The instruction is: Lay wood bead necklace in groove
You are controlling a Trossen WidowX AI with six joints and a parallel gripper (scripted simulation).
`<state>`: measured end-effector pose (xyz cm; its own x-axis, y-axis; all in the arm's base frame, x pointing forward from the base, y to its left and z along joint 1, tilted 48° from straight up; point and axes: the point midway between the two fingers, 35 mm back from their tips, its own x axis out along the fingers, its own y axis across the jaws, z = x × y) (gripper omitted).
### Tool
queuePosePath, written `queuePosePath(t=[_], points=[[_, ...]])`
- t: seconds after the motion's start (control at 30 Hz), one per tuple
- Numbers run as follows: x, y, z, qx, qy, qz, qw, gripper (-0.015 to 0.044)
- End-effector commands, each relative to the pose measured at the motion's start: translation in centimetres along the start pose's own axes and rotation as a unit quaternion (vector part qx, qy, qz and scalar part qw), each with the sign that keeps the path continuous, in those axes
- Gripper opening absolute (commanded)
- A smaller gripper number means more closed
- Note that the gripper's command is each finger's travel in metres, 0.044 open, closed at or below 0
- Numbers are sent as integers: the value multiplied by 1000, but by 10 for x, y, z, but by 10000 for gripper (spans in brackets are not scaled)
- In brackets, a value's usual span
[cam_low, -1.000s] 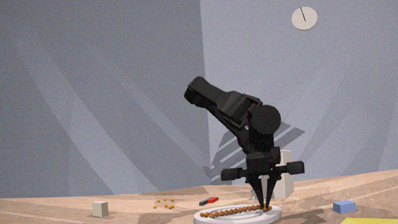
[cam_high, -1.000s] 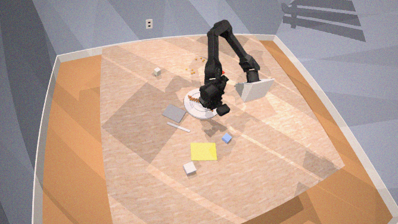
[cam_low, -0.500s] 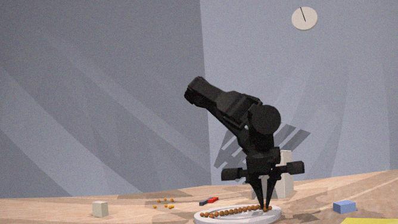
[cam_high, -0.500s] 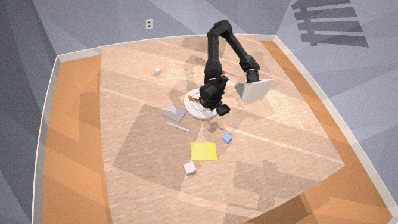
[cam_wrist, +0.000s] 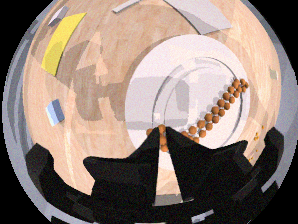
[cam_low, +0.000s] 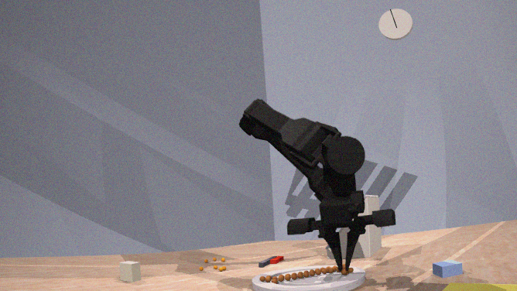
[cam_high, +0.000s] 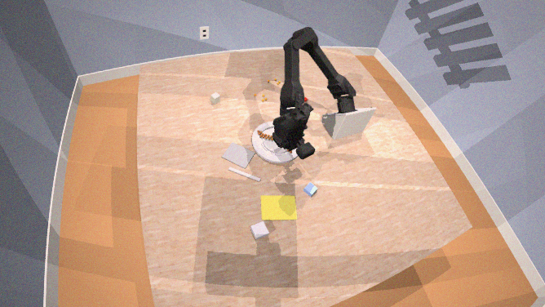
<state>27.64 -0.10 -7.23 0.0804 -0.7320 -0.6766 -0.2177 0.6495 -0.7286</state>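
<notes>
The round white bead board lies on the wooden floor in front of the arm's base. The wood bead necklace lies in a curved line along one side of the board. My gripper points straight down onto the board's right side. It is shut on the necklace's end bead, which touches or nearly touches the board. In the top view the wrist hides the fingertips.
Loose orange beads and a small red and dark piece lie behind the board. Around it are a grey tile, a white stick, a blue block, a yellow sheet, a beige cube and a white panel.
</notes>
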Motion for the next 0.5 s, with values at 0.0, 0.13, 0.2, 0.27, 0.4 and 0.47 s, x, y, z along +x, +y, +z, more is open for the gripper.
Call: queuePosePath(t=[0.0, 0.13, 0.2, 0.27, 0.4, 0.47], points=[[0, 0, 0, 0, 0, 0, 1000, 105], [0, 0, 0, 0, 0, 0, 1000, 210], [0, 0, 0, 0, 0, 0, 1000, 262], [0, 0, 0, 0, 0, 0, 1000, 315], [-4, 1, -4, -6, 7, 1, 1000, 420], [-2, -1, -1, -2, 1, -1, 1000, 440]])
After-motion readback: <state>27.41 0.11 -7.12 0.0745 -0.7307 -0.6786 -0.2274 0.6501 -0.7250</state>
